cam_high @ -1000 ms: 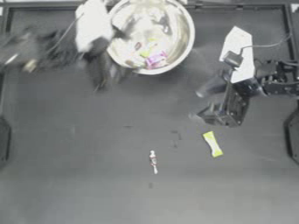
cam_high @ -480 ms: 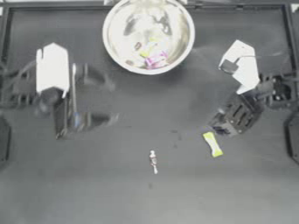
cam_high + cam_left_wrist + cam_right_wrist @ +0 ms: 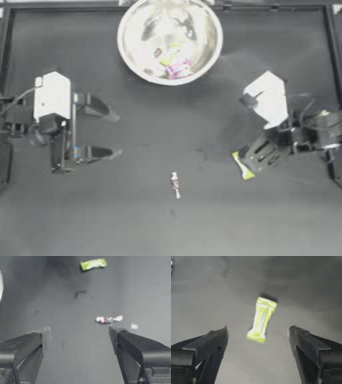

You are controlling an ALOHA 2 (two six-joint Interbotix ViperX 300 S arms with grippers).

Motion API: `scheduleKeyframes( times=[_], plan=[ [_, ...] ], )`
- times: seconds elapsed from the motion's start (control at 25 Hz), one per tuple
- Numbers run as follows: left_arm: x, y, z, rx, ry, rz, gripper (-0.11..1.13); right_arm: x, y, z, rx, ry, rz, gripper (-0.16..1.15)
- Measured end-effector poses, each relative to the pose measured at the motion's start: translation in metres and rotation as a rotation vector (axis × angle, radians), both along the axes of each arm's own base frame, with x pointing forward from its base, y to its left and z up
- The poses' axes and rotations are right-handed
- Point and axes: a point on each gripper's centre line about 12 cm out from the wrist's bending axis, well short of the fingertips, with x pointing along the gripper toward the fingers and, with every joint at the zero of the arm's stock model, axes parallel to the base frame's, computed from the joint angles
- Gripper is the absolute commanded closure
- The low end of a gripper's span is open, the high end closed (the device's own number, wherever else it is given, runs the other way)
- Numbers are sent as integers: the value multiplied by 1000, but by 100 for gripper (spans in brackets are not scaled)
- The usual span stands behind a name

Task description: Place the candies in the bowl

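The right hand (image 3: 252, 161) is held spread just over the yellow-green candy (image 3: 242, 166), which lies flat on the worktop (image 3: 200, 225) between the two fingers in the right wrist view (image 3: 261, 319). Half a second earlier this hand was a little higher and farther out; it has since been brought down and in over the wrapper, so a pinch appears to be the step in hand. The left hand (image 3: 103, 129) is also spread and carries nothing. A second ago it was up beside the bowl (image 3: 169, 41); it has now been drawn back to the left side of the worktop, which suggests a candy was delivered. Inside the bowl a pink-and-white candy (image 3: 179, 68) and a yellow-green one (image 3: 174, 54) can be made out; a third piece may be there but cannot be told apart from the glare. A thin white candy (image 3: 176, 184) with reddish marks lies well apart from both hands (image 3: 108, 319). Two candies are thus left outside. Nothing is seen standing between either one and the bowl.
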Motion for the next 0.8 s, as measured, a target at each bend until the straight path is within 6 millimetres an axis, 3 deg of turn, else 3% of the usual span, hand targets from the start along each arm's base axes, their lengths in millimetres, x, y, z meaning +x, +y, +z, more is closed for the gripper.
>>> scheduleKeyframes(
  times=[0.24,0.8],
  plan=[
    [-9,-3,0,-9,-24,-5,2,7,4,-21,22,59,-71,-1],
    [-13,-4,-8,-9,-24,-7,2,28,16,-49,24,151,-141,-1]
  ],
)
